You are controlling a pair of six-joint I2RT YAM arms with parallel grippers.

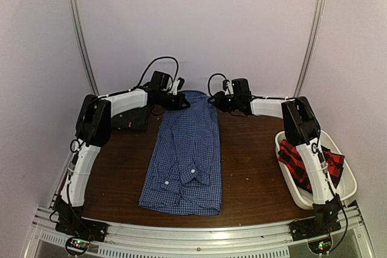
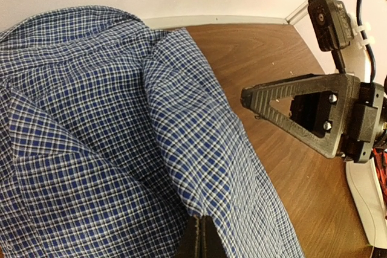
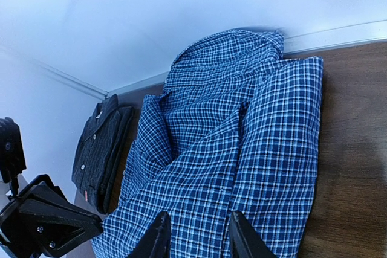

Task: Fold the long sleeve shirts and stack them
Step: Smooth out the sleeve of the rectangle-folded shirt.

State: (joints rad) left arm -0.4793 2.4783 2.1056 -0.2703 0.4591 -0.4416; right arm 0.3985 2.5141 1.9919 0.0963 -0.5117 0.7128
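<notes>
three shirts are in play. the blue gingham shirt (image 1: 184, 155) lies down the middle of the table (image 1: 248, 161), folded into a long strip with its collar at the far edge. the charcoal shirt (image 3: 100, 143) sits folded near the far left corner, and the red plaid shirt (image 1: 294, 160) is in the white tub (image 1: 349, 180) on the right. both arms reach to the collar end. the left fingers (image 2: 193, 241) are closed tight on a pinch of the gingham's middle, and the cloth rises in a ridge toward them. the right fingers (image 3: 158, 237) stand partly open astride the right edge, with cloth between them but no clear grip on it. that mismatch looks like the main risk: if the left side lifts or pulls toward the near edge before the right side closes, the collar end would likely skew and the strip would fold crooked. a pinch of only the top layer could also peel it off the layers below. a wide swing left might nudge the charcoal shirt.
</notes>
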